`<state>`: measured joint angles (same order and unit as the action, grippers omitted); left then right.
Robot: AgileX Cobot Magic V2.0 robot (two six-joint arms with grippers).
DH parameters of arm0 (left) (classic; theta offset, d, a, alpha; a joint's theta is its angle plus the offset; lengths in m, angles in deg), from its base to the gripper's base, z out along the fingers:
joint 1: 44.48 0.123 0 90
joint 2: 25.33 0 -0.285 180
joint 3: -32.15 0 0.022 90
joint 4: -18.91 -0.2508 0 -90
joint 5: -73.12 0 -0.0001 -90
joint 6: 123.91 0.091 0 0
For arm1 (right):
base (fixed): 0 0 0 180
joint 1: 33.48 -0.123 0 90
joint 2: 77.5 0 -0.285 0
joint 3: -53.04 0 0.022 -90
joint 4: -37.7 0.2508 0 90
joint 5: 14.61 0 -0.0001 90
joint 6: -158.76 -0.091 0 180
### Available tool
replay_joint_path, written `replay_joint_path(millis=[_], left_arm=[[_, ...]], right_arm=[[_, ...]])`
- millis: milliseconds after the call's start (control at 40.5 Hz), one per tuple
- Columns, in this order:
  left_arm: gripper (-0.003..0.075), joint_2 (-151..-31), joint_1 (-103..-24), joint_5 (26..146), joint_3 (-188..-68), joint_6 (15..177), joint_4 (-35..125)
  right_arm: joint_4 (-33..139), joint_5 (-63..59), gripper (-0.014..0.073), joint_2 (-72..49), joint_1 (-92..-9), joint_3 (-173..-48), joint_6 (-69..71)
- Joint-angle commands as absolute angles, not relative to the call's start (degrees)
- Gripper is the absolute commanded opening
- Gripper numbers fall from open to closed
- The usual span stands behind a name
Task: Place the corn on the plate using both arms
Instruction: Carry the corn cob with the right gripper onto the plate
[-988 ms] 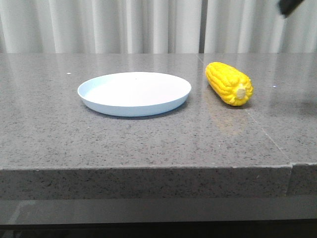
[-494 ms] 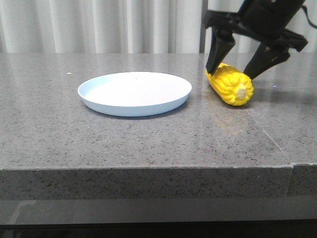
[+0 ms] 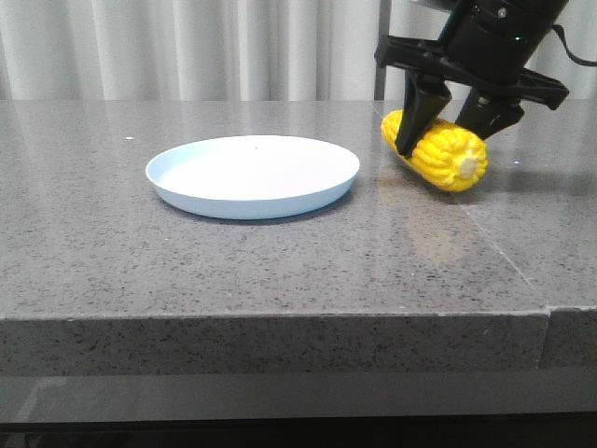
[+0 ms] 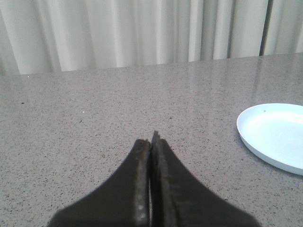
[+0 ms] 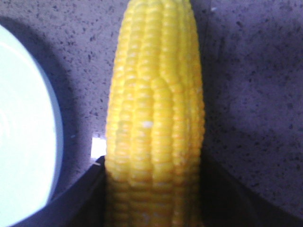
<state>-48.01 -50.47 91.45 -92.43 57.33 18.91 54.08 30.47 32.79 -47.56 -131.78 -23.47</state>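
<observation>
change: right gripper (image 3: 446,140) was straddling the corn (image 3: 438,154) half a second ago with the fingers apart; now they're drawn in against the cob. Corn has shifted, stub end tipped up and further from the plate (image 3: 253,175), and looks to be coming off the table (image 3: 280,271).
meaning: reads as grasp made and lift starting. Carry to the plate and release not yet done. Judgement only, contact at the far finger is hidden.
table front edge: bare grey stone, nothing on it between the camera and the plate.
plate: empty, flat on the table, not moved. Corn sits just beside its rim on the robot's right, not touching.
corn: in the right gripper, lying roughly level, pale stub toward the camera.
right gripper state: closed on the corn, one finger on each side of the cob mid-length.
left gripper (image 4: 150,142): fingers pressed together, holding nothing, low over bare table well to the robot's left of the plate. Not in the front view at all.
right wrist only: kernel rows fill the frame (image 5: 156,123), dark finger bases either side of the cob, plate rim (image 5: 56,118) close by.
left wrist only: plate edge (image 4: 251,142) at the frame side, curtain (image 4: 142,33) beyond the table.
risk: round cob may roll in a two-finger pinch.
</observation>
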Motion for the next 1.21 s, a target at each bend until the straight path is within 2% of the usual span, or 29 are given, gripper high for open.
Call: replay_joint_path(millis=[0, 222, 692, 1186], left_arm=[[-0.0020, -48.5, -50.6, 86.7, -94.0, 57.3, 18.9], [-0.0020, -48.5, -50.6, 86.7, -94.0, 57.3, 18.9], [-0.0020, -48.5, -50.6, 86.7, -94.0, 57.3, 18.9], [-0.0020, -48.5, -50.6, 86.7, -94.0, 57.3, 18.9]], right_arm=[[55.8, 29.7, 0.0111, 28.7, -47.5, -135.1, -23.0], [62.2, 29.3, 0.0111, 26.3, -49.6, -138.4, -23.0], [72.9, 20.6, 0.0111, 30.9, -63.0, -138.5, -23.8], [72.2, 20.2, 0.0122, 36.3, -63.8, -138.5, -25.6]])
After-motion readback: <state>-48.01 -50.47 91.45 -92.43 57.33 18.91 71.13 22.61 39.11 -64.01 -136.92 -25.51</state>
